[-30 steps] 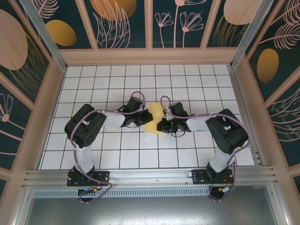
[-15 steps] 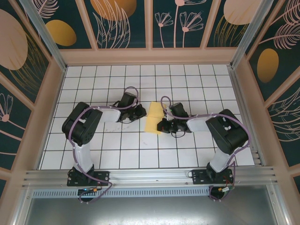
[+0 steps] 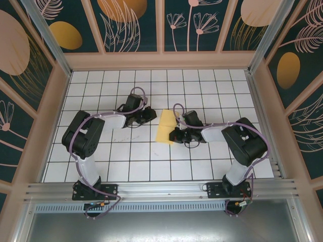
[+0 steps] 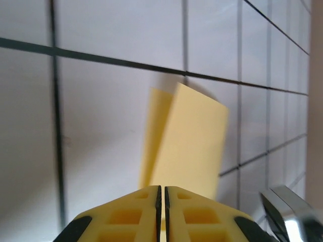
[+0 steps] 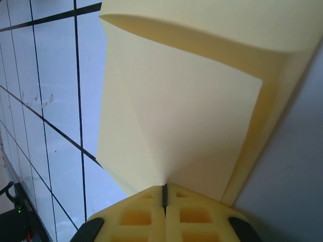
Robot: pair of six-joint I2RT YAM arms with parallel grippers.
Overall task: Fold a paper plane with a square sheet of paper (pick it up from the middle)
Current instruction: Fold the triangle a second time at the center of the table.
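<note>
Seen from above, the thin pale-yellow folded sheet of paper (image 3: pixel 165 126) lies mid-table on the white gridded tabletop (image 3: pixel 212 96), between two black arms. The left gripper (image 3: pixel 151 115) sits near its far-left corner, apart from it. The right gripper (image 3: pixel 174 135) meets its near-right edge.

At the left wrist, yellow fingers (image 4: pixel 126 217) stand slightly apart, holding nothing, with the sheet (image 4: pixel 186 141) lying ahead of them.

At the right wrist, yellow fingers (image 5: pixel 131 217) pinch the sheet's near edge.
</note>
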